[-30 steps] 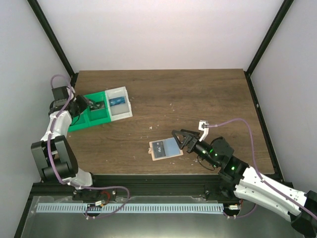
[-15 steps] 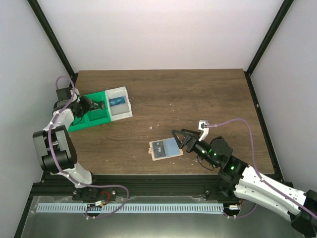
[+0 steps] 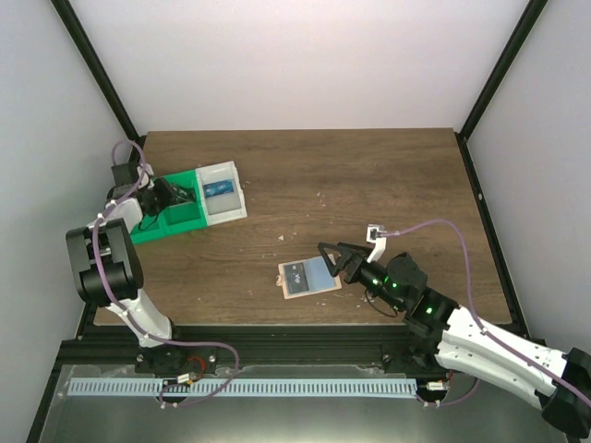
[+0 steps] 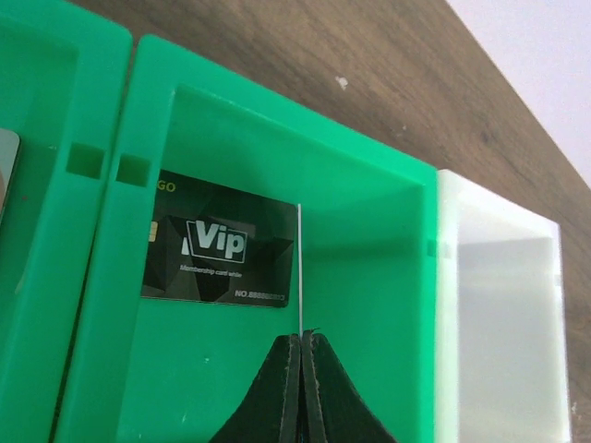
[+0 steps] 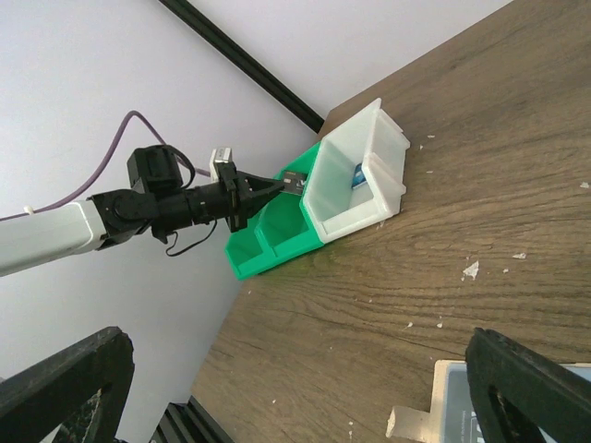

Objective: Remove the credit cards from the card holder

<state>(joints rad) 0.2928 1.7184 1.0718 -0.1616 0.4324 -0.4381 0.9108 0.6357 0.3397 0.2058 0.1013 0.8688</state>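
Observation:
The tan card holder (image 3: 294, 290) lies flat on the table at front centre, with a bluish panel and a dark credit card (image 3: 295, 274) with white print showing at its left end. My right gripper (image 3: 331, 261) hovers open at the holder's right edge; in the right wrist view only the holder's corner and tab (image 5: 411, 425) show between the wide fingers (image 5: 65, 388). My left gripper (image 4: 301, 338) is shut on a thin card (image 4: 300, 268) seen edge-on, held over a green bin compartment (image 4: 369, 277) where a black VIP card (image 4: 222, 245) lies flat.
The green bin (image 3: 166, 220) and the white bin (image 3: 226, 210) joined to it stand at the table's left rear; a blue card (image 3: 218, 187) lies in the white one. Another card's edge (image 4: 5, 166) shows in the neighbouring green compartment. Black frame posts rise at the back corners.
The left arm's elbow has swung up and back while its gripper stayed over the green bin with the card. The right gripper has crept slightly left at the holder.

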